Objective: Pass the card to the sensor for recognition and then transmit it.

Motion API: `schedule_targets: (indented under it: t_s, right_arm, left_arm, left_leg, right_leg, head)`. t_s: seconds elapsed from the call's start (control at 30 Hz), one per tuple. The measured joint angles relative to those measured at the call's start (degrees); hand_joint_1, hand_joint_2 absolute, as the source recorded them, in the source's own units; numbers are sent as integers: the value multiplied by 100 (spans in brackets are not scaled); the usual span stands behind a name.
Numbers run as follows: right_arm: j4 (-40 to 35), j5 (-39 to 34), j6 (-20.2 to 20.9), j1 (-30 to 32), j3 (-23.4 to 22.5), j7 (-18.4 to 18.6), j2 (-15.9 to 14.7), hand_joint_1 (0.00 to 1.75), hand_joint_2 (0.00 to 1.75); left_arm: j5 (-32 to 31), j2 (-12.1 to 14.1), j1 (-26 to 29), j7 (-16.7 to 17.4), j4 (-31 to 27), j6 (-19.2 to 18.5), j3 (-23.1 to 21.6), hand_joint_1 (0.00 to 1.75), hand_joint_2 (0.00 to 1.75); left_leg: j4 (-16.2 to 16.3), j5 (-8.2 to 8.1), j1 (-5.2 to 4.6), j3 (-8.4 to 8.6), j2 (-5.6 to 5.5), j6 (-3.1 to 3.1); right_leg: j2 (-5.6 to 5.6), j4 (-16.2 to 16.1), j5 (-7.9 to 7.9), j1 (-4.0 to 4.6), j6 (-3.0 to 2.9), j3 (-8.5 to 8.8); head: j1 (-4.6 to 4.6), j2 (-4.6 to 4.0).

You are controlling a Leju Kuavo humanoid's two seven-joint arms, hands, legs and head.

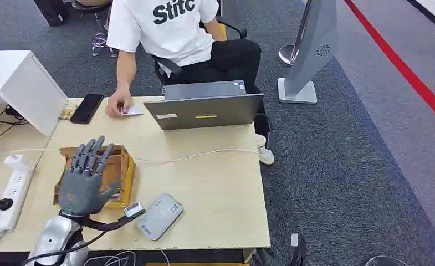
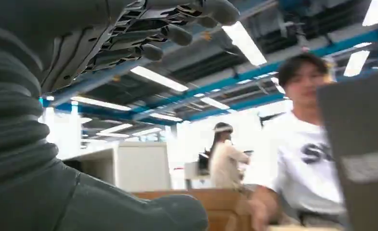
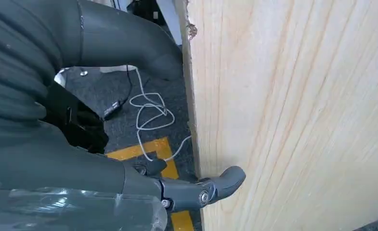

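**Left hand spread over wooden box; card under person's hand**

Head view: left hand (image 1: 85,180) hovers above the wooden box (image 1: 122,166), fingers apart, holding nothing. The card (image 1: 132,110) lies at the table's (image 1: 215,188) far edge under a person's hand (image 1: 117,105), beside the laptop (image 1: 204,105). The grey sensor (image 1: 159,215) sits near the front edge.

Right wrist view: right hand (image 3: 143,178) beside pale wood, thumb extended; released or clenched, cannot tell. White cable (image 3: 150,113) loops on dark carpet.

Left wrist view: ceiling strip lights (image 2: 244,43).

I see dark grey carpet (image 1: 337,166) crossed by a red floor line (image 1: 403,69) at the right. The pale wood worktop (image 1: 215,188) stands on it, a white cabinet (image 1: 21,88) at its left end. Overhead, long strip lights (image 2: 244,43) hang among blue ceiling beams (image 2: 254,74).
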Motion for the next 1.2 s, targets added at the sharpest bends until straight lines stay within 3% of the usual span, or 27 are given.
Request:
schedule_targets:
  t_s: [0.2, 0.33, 0.63, 0.93, 1.2]
  right_arm:
    - [0, -92, 17, 13, 0, -65, -2, 0, 175]
    - [0, -129, 77, 38, 0, -142, -7, 0, 175]
    - [0, -74, 15, 55, 11, -245, -13, 0, 175]
    - [0, -151, 0, 97, 11, -367, -24, 0, 175]
    - [-2, -188, -35, 136, 9, -533, -48, 0, 175]
  left_arm:
    - [549, 90, 10, 98, -2, -950, -550, 0, 175]
    - [917, 238, -46, 227, 59, -1855, -818, 0, 175]
    - [1120, 352, -37, 526, 149, -1800, -833, 0, 175]
    - [1032, 553, 313, 791, -815, -1928, -833, 0, 175]
    - [960, 765, 705, 988, -1303, -2407, -833, 0, 175]
  left_leg:
    - [0, 2, 0, -1, -2, -2]
    - [0, 2, -1, -1, 1, -3]
    - [0, 2, -1, -2, -2, -3]
    - [0, 2, -3, -4, -3, -3]
    - [0, 2, -2, -3, -3, -3]
  right_leg:
    - [-1, 1, 0, 0, 0, -1]
    - [1, 1, 0, 0, 0, -1]
    - [0, 1, 0, 0, 0, -1]
    - [-1, 1, 0, 0, 0, -1]
    - [-1, 1, -1, 0, -1, -1]
  head:
    - [2, 0]
    - [0, 0]
    - [2, 0]
    - [0, 0]
    - [2, 0]
